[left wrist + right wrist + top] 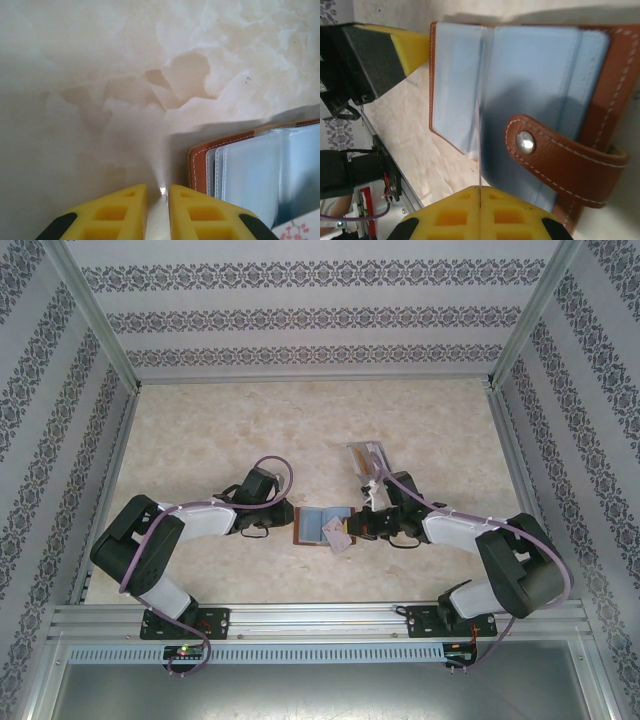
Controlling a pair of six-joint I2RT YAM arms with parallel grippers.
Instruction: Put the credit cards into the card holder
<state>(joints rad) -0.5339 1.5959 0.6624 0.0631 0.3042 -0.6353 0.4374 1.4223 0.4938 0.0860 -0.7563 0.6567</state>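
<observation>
Right hand (479, 190), at 3 o'clock of the open card holder (540, 75), pinches one credit card (338, 537) tight. Left hand (158, 192), at 9 o'clock, is nearly closed and empty. Holder lies mid-tabletop (200, 440). No card looks tucked in yet, so most work is left.

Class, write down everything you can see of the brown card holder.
The card holder is reddish-brown leather with white stitching, lying open on the table between both grippers. Pale blue clear pockets fill it; a snap tab with a metal stud folds across them. The left gripper sits at its edge; a thin credit card, edge-on in the shut right gripper, reaches over the pockets.
</observation>
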